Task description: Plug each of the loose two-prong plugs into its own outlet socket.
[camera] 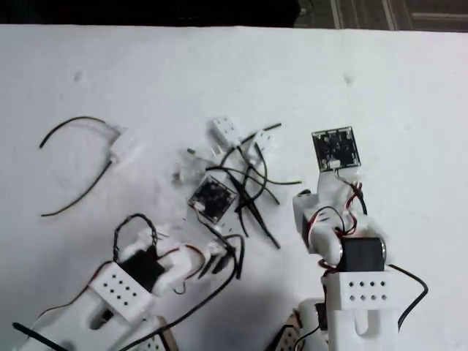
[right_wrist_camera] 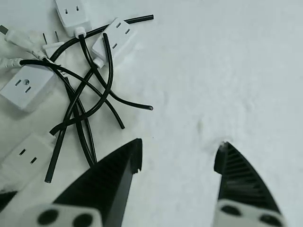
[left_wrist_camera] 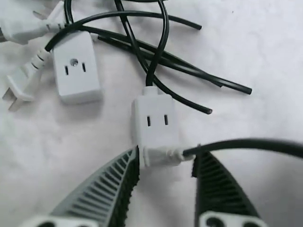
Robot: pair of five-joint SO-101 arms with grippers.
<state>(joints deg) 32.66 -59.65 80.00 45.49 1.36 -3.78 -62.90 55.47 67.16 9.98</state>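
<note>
My left gripper (left_wrist_camera: 165,158) is shut on a white plug (left_wrist_camera: 161,155) whose black cable (left_wrist_camera: 246,143) runs off to one side. The plug lies against the near end of a white two-slot outlet socket (left_wrist_camera: 156,122). A second socket (left_wrist_camera: 75,68) and a loose two-prong plug (left_wrist_camera: 21,82) lie just beyond. My right gripper (right_wrist_camera: 177,146) stands open over bare table, with nothing between its fingers. Several sockets (right_wrist_camera: 26,87) and tangled black cables (right_wrist_camera: 90,90) lie beside it. In the high view the left gripper (camera: 216,256) sits at the near edge of the tangle (camera: 241,175).
A separate white socket (camera: 123,145) with a plug already in it lies alone at the left of the white table (camera: 409,95). The right arm (camera: 344,241) stands just right of the cable pile. Open tabletop stretches to the far side and right.
</note>
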